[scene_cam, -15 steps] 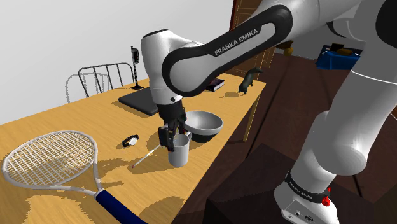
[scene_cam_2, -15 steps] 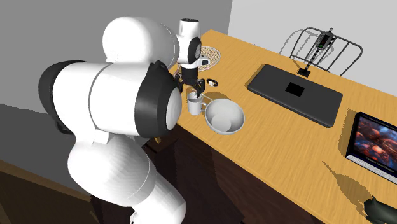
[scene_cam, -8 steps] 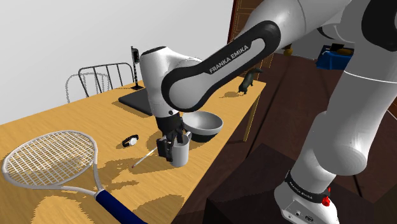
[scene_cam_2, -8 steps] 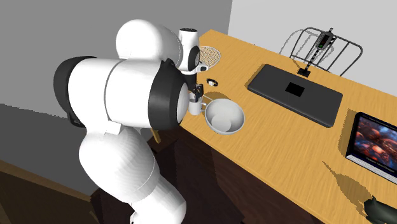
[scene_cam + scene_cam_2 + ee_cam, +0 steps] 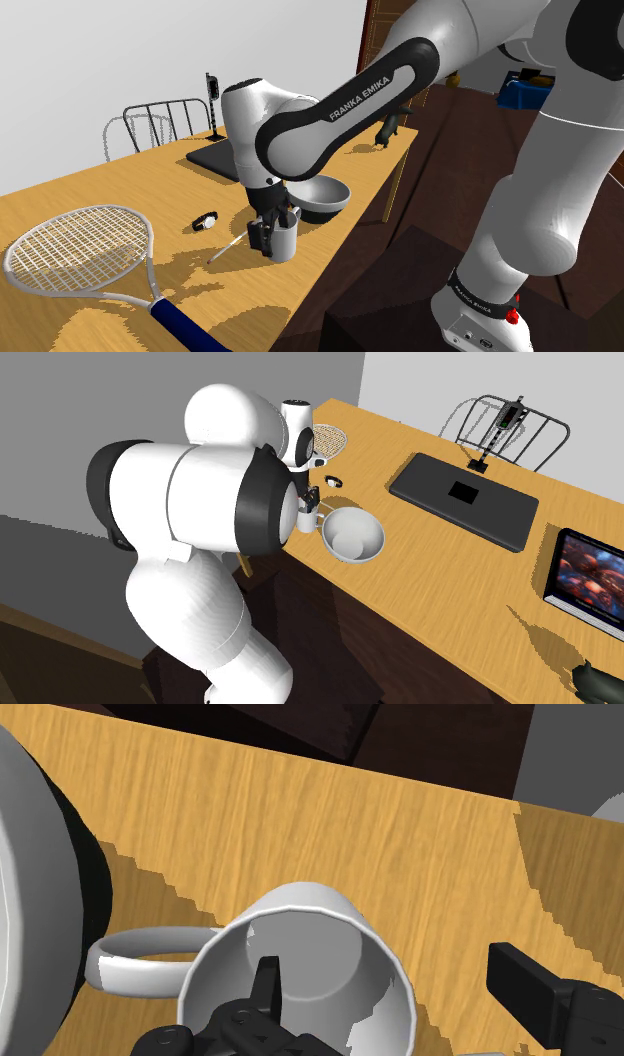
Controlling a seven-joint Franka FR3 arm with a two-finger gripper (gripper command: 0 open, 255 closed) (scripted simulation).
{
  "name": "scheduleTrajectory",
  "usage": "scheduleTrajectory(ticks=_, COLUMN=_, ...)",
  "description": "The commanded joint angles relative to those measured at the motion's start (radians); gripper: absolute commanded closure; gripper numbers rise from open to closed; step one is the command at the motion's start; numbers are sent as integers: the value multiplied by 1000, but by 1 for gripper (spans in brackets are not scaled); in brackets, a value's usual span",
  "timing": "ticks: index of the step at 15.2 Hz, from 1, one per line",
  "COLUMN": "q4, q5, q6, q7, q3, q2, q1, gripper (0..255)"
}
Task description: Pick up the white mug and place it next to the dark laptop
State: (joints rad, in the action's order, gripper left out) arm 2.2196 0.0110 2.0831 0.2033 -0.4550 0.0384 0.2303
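arm (image 5: 250,120) bent low, fingers (image 5: 530,989) straddling mug (image 5: 320,944) wall

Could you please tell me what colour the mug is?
The mug is white, greyish inside; clearest in the wrist view.

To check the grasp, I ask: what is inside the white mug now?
Inside the white round mug, one finger of the black claw reaches in; the other stands outside the wall. The grey bottom looks bare. The near inner wall is covered by the claw.

Exterior views overlook the table (image 5: 90,190) from opposite ends; wrist view looks closely down on the mug (image 5: 310,954)
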Motion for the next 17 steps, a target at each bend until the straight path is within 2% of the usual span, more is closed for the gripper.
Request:
scheduleTrajectory(ticks=1, q4=0, q5=0, q6=0, q7=0, q3=0, q2=0, q1=0, gripper=255)
scheduleTrajectory(ticks=10, q4=0, q5=0, q6=0, q7=0, q3=0, q2=0, q1=0, gripper=255)
scheduleTrajectory(ticks=17, q4=-45, q5=-25, q6=-92, q7=-19, q3=1, q2=-53, q1=-3, gripper=255)
